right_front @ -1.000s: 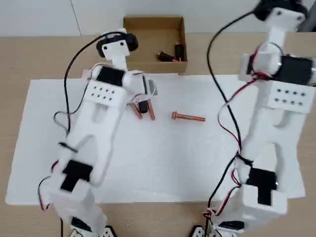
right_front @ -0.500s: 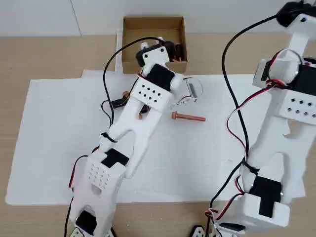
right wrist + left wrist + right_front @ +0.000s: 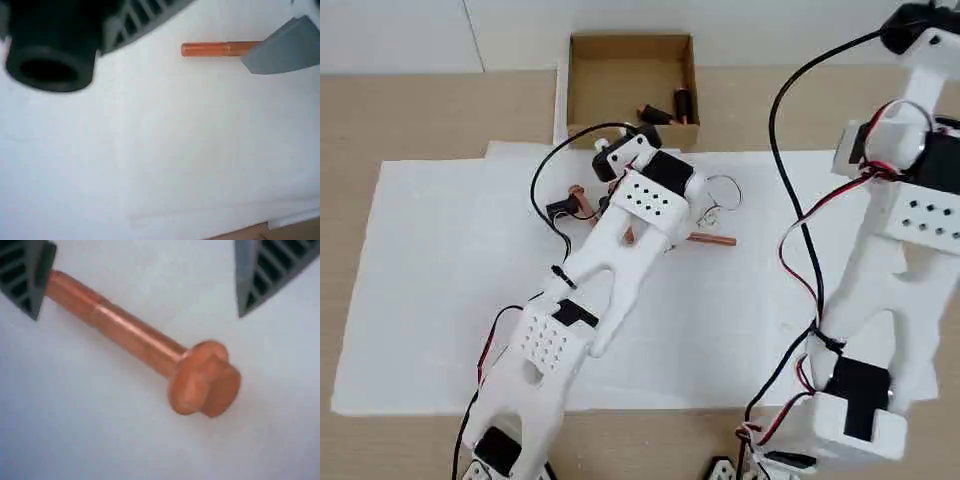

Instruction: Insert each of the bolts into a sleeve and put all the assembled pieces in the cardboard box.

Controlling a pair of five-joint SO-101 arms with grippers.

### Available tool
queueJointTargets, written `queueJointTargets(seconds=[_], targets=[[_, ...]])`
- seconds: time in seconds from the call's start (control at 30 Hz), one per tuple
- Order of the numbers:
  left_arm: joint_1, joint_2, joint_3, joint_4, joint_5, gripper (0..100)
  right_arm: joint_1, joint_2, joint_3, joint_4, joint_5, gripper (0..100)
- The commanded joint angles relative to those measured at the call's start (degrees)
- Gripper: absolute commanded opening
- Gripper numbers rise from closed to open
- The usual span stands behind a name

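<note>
Tool on the left arm (image 3: 137, 315) has swung away from the cardboard box (image 3: 620, 85) and now straddles the bolt (image 3: 150, 347), jaws apart, at the box's six o'clock. Grasping looks next; sleeve insertion remains undone.

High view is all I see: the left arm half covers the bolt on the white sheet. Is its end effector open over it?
Observer: Yes, the left end effector is open wide over the bolt, which lies flat.
Operator: Touching it?
Observer: One fingertip overlaps the shaft's end; contact is unclear.
Operator: Any sleeve nearby?
Observer: A black sleeve shows close to the right wrist camera, hollow end facing it.
</note>
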Motion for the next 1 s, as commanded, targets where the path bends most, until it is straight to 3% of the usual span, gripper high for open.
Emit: queueJointTargets(seconds=[0.0, 0.67, 0.97], targets=[[0.4, -0.8, -2.3, -3.0, 1.3, 24, 0.6, -2.9, -0.2, 0.0, 0.7, 1.3], [0.4, 3.7, -2.6, -5.3, 2.3, 24, 0.6, -2.9, -0.2, 0.0, 0.6, 1.3], [0.4, 3.8, -2.2, -5.4, 2.3, 4, 0.6, -3.2, -0.2, 0.2, 0.4, 1.3]])
